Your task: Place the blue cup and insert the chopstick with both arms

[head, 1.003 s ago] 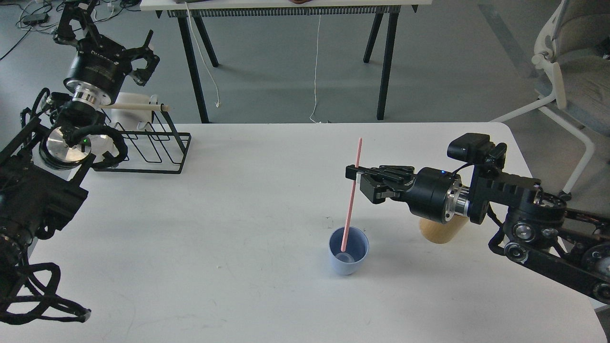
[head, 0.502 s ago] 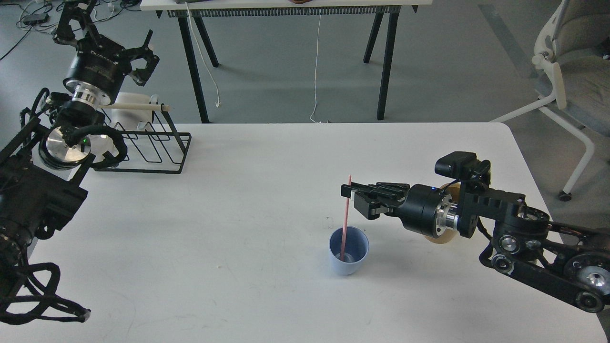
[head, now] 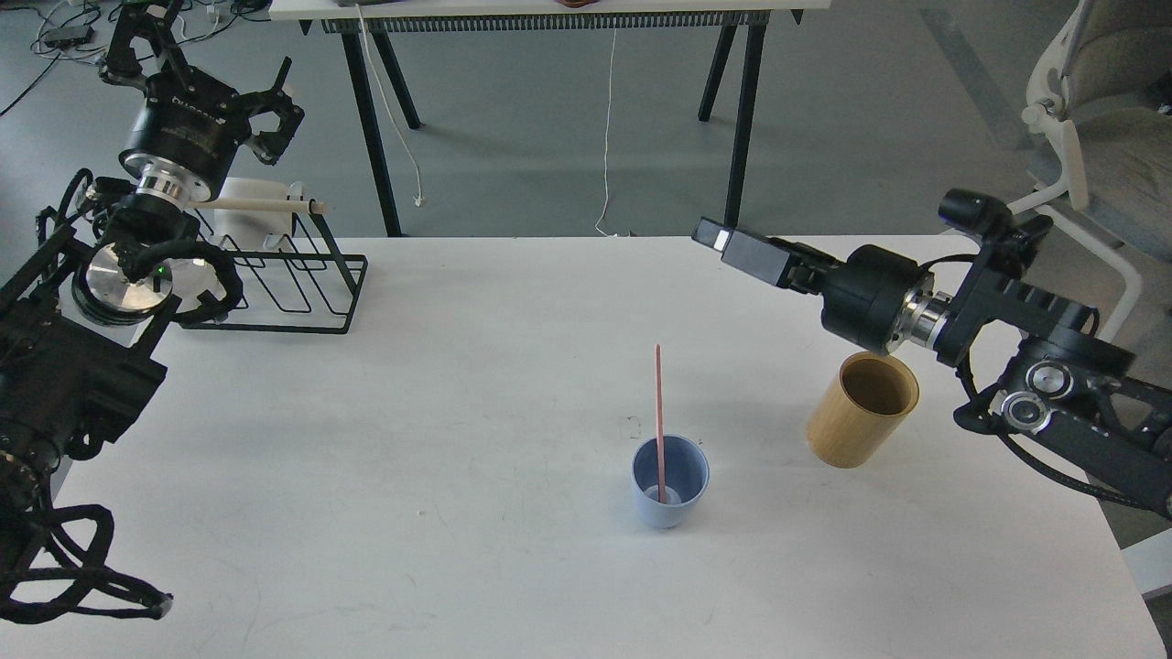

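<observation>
The blue cup point(head: 670, 483) stands upright on the white table point(head: 458, 439), right of centre. The pink chopstick point(head: 658, 412) stands almost upright inside it, with its top well above the rim. My right gripper point(head: 721, 240) is raised above the table's far right part, well above and to the right of the chopstick. It holds nothing, and a white pad shows at its tip. My left gripper point(head: 211, 64) is raised at the far left above the wire rack, with fingers spread and empty.
A tan bamboo-coloured cylinder point(head: 862, 412) stands open-topped to the right of the blue cup, below my right wrist. A black wire rack point(head: 284, 279) with a pale wooden rod point(head: 265, 205) stands at the back left. A chair point(head: 1099, 137) is beyond the table's right corner.
My right gripper let go of the chopstick and rose up and back to the right. The chopstick now stands free in the blue cup. The bamboo cylinder is uncovered. The left arm has not moved.
</observation>
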You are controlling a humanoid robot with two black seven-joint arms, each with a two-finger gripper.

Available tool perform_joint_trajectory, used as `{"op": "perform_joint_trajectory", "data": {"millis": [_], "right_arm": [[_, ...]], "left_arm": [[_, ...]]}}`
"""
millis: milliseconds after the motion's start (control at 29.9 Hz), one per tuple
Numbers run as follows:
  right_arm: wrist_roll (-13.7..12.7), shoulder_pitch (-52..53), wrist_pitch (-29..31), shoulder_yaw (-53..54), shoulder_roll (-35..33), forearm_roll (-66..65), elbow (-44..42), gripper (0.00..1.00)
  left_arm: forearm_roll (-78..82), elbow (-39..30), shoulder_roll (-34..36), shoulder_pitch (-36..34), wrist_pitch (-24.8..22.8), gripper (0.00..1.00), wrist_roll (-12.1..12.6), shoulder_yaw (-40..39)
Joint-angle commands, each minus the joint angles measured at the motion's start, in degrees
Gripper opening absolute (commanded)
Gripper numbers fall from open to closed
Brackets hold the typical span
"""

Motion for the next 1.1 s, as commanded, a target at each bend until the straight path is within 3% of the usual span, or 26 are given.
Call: {"op": "perform_joint_trajectory", "data": {"millis": [0, 468, 602, 869, 1070], "right_arm": [[-0.05, 0.85, 0.42, 7.68, 0.25, 10.04, -5.24, 0.99], [0.13, 2.26, 2.44, 21.85, 10.79, 49.33, -25.2, 0.99], [-0.05, 2.35, 5.77, 24.75, 13.69, 57.42, -30.47, 0.99], [0.04, 2.79, 11.75, 26.51, 18.43, 63.59, -41.28, 0.99], [0.56, 3.93, 15.27, 25.99, 19.06, 63.59, -43.4, 0.99]], "left_arm": [[0.0, 0.0, -0.33, 0.0, 0.0, 1.0, 0.0, 0.0], [-0.35, 0.08, -2.62, 0.26, 0.0, 1.0, -0.26, -0.79], [-0.36, 0.44, -2.62, 0.35, 0.0, 1.0, -1.4, -0.79], [-0.01, 0.52, -2.45, 0.44, 0.0, 1.0, -1.84, 0.08], [0.35, 1.66, -2.01, 0.26, 0.0, 1.0, -1.76, 0.26]]}}
